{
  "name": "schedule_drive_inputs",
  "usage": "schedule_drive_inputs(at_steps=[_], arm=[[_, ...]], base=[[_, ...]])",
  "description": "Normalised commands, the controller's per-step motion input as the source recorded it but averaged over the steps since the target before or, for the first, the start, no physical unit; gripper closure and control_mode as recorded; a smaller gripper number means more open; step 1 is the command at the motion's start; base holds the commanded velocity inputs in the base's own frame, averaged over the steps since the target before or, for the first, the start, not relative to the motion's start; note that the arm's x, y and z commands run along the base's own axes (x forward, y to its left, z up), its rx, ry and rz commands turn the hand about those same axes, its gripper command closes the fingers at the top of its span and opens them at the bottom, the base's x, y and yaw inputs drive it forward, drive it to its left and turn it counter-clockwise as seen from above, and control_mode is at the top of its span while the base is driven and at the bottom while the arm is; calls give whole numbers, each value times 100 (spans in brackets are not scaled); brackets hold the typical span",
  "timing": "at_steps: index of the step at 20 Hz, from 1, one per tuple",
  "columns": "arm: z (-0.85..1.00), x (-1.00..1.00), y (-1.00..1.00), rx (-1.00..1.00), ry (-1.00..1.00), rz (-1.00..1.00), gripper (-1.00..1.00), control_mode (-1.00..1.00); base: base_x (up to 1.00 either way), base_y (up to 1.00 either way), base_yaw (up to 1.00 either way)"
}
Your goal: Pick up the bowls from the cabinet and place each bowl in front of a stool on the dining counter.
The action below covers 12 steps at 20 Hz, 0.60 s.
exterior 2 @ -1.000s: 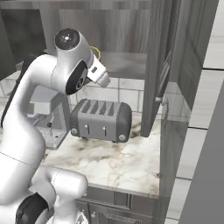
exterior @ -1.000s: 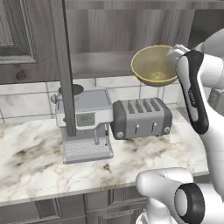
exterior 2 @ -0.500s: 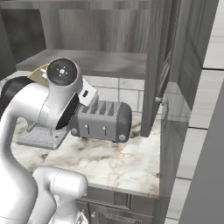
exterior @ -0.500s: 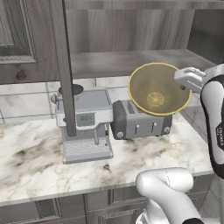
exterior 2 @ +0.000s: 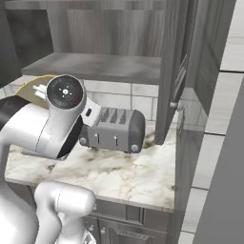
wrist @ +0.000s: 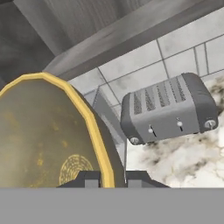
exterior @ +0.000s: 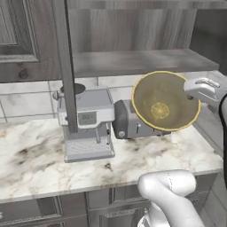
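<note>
Gripper (wrist: 106, 178) fingers are pinching the yellowish rim of the tan-olive bowl (exterior: 163, 102), one finger on each side of the edge, so we are holding the bowl clamped and lifted. We are taking the toaster (exterior 2: 112, 129) as our landmark: the bowl is hanging in the air in front of the toaster and above the marble worktop (exterior: 40, 164), tipped up on its side so that its hollow is facing the left base camera. The bowl is covering much of the toaster in that view. Above the toaster, the open cabinet (exterior 2: 180, 57) is showing its grey inner shelf (exterior: 133, 61). Just beside the toaster, on its left in the left base view, a coffee machine (exterior: 86, 123) is standing on the same worktop.
</note>
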Motion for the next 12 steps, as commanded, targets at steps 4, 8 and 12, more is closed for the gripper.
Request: schedule_drive_inputs(at_steps=[4, 8, 12], arm=[[0, 0, 0, 0, 0, 0, 100, 100], [0, 0, 0, 0, 0, 0, 100, 100], [0, 0, 0, 0, 0, 0, 100, 100]], base=[[-57, 6, 7], [-68, 5, 6], [-79, 17, 6]])
